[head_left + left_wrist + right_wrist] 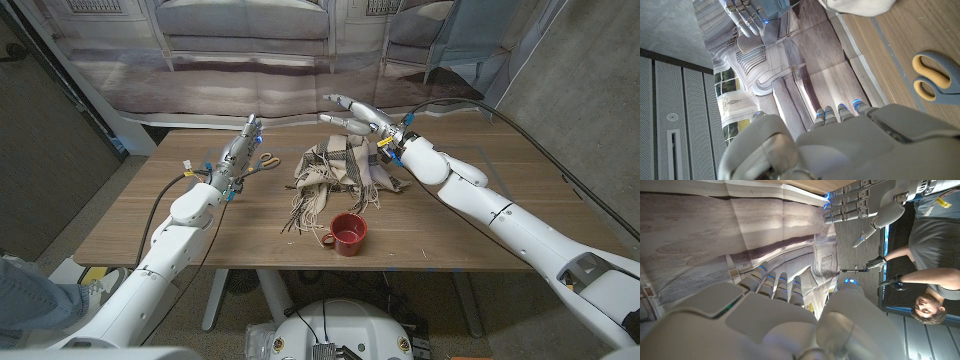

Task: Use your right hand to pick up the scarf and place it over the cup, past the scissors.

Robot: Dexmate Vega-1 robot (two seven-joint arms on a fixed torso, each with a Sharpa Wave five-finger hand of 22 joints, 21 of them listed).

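Note:
A plaid brown and cream scarf (337,173) with fringe lies crumpled at the middle of the table. In front of it stands a red cup (348,233). Scissors with yellow handles (266,159) lie to the scarf's left, and their handles (931,78) appear in the left wrist view. My right hand (352,113) hovers above the scarf's far edge with fingers spread and nothing in it. My left hand (243,143) stands beside the scissors, fingers straight, holding nothing. The right hand (746,11) appears far off in the left wrist view, and the left hand (860,202) in the right wrist view.
The wooden table (150,220) has bare room at both ends and in front. A printed backdrop (250,60) hangs behind the table's far edge. A person (930,265) wearing dark gloves appears in the right wrist view.

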